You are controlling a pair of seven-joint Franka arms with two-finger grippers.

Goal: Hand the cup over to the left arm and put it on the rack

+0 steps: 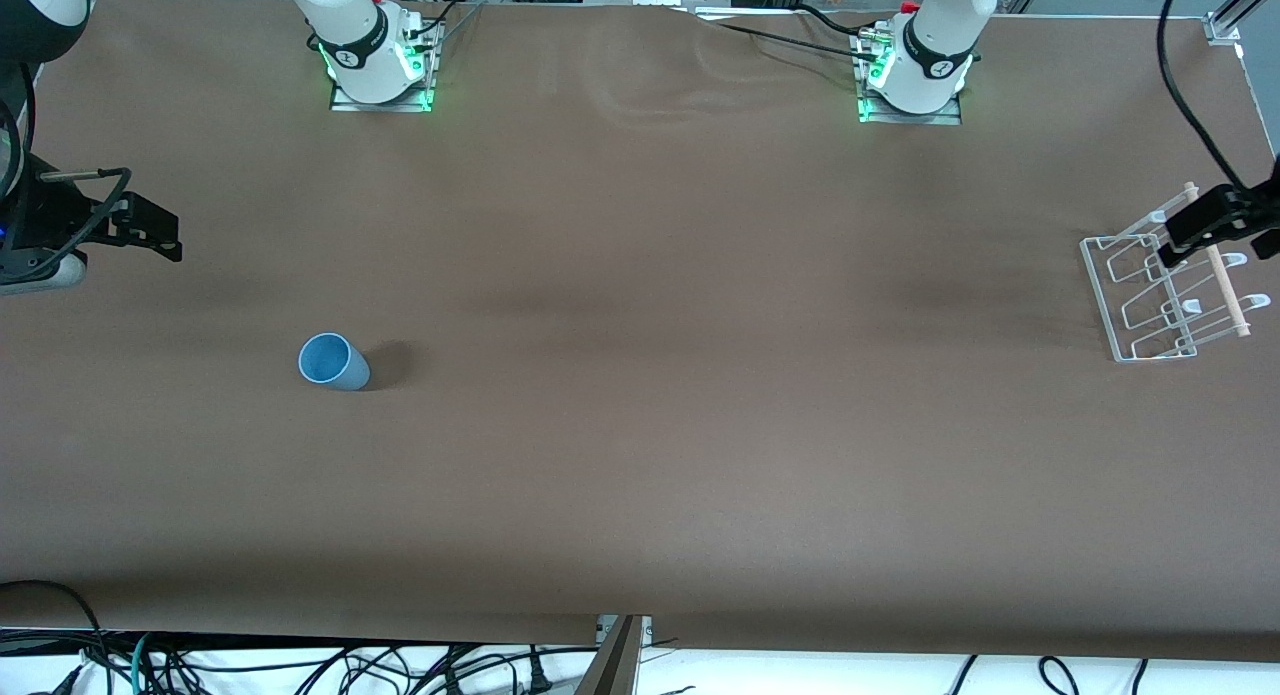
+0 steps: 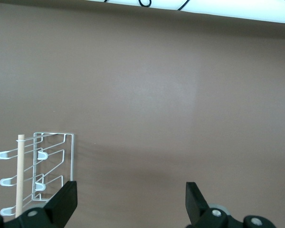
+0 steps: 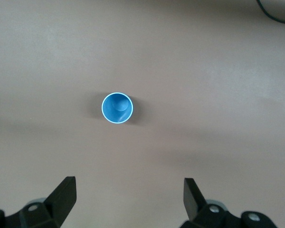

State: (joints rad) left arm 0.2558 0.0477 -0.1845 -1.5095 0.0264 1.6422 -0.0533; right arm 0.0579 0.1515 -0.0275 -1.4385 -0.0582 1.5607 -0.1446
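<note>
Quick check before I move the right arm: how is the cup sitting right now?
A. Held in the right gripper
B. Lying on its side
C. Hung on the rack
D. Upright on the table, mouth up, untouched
D: the cup stands upright and alone on the table, its open mouth showing, while the right gripper hangs above it with its fingers spread.

Smooth blue plastic cup, matt brown table cover, wire rack with wooden dowel.

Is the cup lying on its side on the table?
No, the cup stands upright, its open mouth facing up in the right wrist view.
</note>
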